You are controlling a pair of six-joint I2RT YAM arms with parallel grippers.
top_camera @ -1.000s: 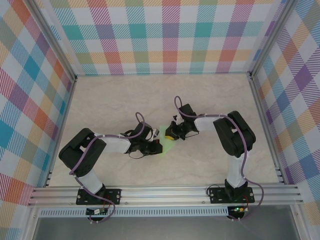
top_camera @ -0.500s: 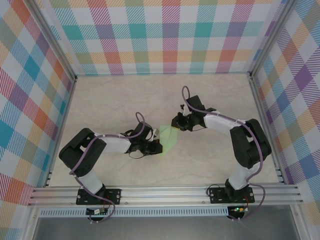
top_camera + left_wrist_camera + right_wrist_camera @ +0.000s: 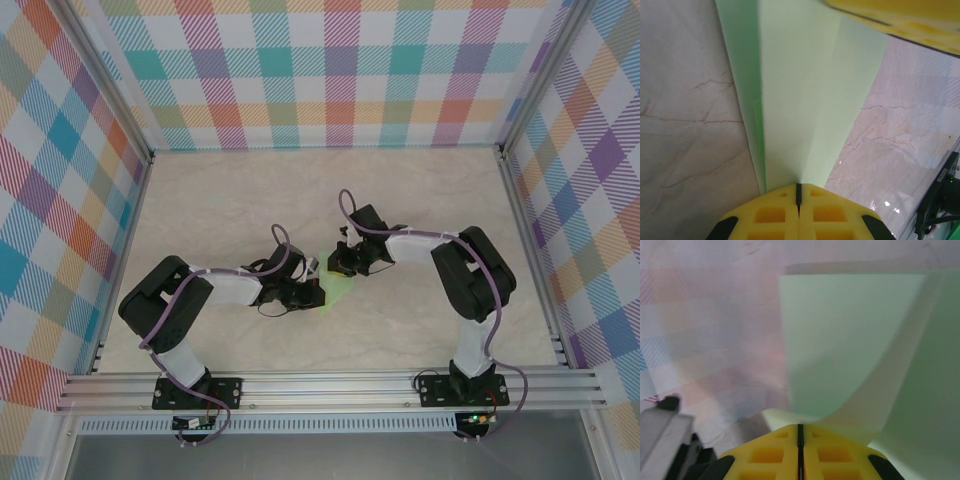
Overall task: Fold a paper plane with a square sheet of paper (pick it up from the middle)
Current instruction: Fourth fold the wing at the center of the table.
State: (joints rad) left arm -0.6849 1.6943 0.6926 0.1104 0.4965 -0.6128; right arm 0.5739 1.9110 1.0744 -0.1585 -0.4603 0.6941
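The square sheet of paper (image 3: 344, 289) is pale mint green and lies mid-table between the two arms, creased into a narrow wedge like a paper plane. In the left wrist view the paper (image 3: 810, 90) tapers down into my left gripper (image 3: 798, 189), whose yellow jaws are shut on its narrow end. The left gripper (image 3: 318, 294) sits at the paper's left edge. My right gripper (image 3: 338, 266) is over the paper's far end. Its jaws (image 3: 800, 427) are shut on an edge of the paper (image 3: 840, 340), which curls up and over in front of them. A yellow finger of the right gripper (image 3: 905, 20) shows beyond the paper.
The marble-pattern tabletop (image 3: 250, 200) is ringed by checked walls (image 3: 330, 70) and an aluminium rail (image 3: 330, 385) at the near edge. Both forearms lie low and converge on the table's middle.
The right gripper pulled back to the right and away from the paper half a second ago, then returned onto its far end. The left gripper has held still on the paper.
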